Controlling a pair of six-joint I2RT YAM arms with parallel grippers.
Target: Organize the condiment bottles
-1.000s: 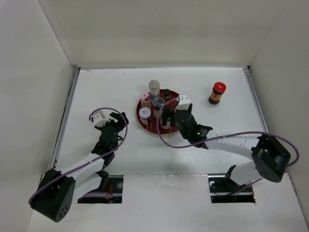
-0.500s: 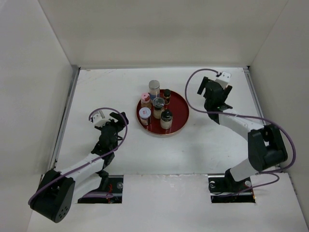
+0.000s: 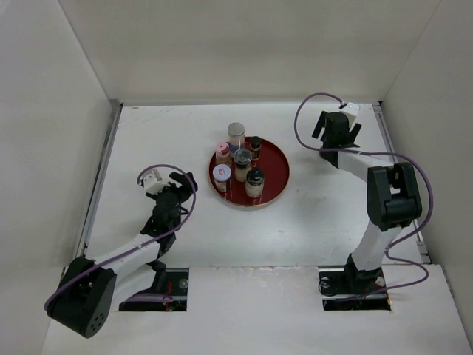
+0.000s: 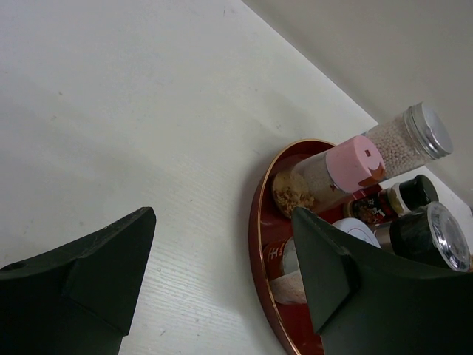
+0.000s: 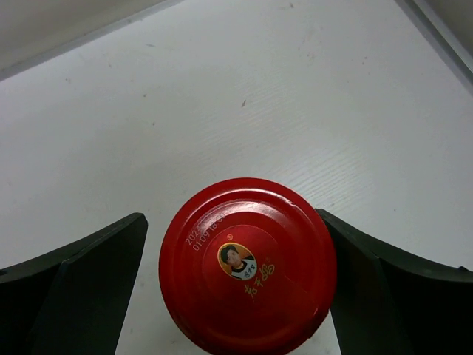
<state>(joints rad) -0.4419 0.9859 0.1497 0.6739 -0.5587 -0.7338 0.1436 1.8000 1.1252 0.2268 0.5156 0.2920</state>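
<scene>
Several condiment bottles stand on the red round tray (image 3: 275, 171): a silver-capped jar (image 3: 236, 132), a pink-capped one (image 3: 222, 151), a white-capped one (image 3: 220, 174), a grey-lidded one (image 3: 242, 157) and two black-capped ones (image 3: 255, 142) (image 3: 255, 178). A red-capped jar (image 5: 247, 262) stands alone at the back right. My right gripper (image 3: 334, 140) covers it from above, and its open fingers (image 5: 81, 274) straddle the cap (image 5: 233, 248). My left gripper (image 3: 175, 185) is open and empty, left of the tray (image 4: 259, 244), facing the pink cap (image 4: 355, 163) and the silver cap (image 4: 429, 129).
White walls enclose the table on the left, back and right. A metal strip (image 3: 388, 140) runs along the right edge, close to my right gripper. The tray sits mid-table between the arms.
My right arm has left the tray, swung to the back right and come down over the red-capped jar. The left arm has not moved.
</scene>
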